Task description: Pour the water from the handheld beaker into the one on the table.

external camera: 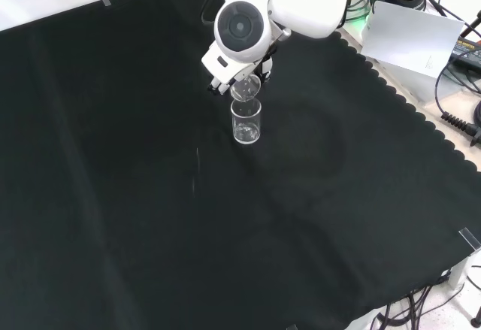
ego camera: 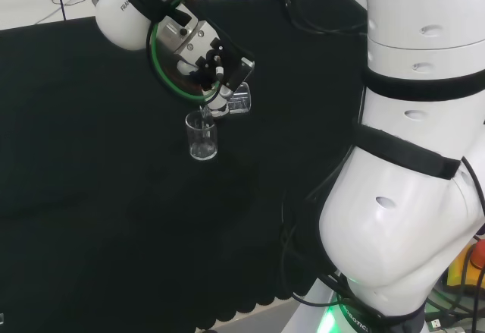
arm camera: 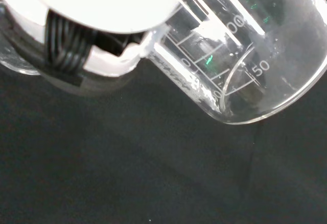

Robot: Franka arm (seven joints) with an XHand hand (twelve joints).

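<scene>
A clear glass beaker (ego camera: 201,137) stands upright on the black cloth (ego camera: 91,196). The front view shows this standing beaker (external camera: 246,122) near the middle, under the arm's wrist. My hand (ego camera: 203,58) is shut on a second clear beaker (ego camera: 240,101), which is tilted steeply with its lip just above the standing beaker's mouth. In the front view the held beaker (external camera: 246,88) hangs directly over the standing one, with a finger (external camera: 219,83) beside it. The wrist view shows the held beaker (arm camera: 245,55) on its side, its printed scale visible, and a ribbed black and white finger (arm camera: 87,55) against it.
The arm's big white links (ego camera: 409,158) stand at the head view's right. A link with a round grey cap (external camera: 240,26) stands before the hand in the front view. The cloth's scalloped edge (external camera: 406,104), a white sheet (external camera: 415,38) and cables (external camera: 458,119) lie at the right.
</scene>
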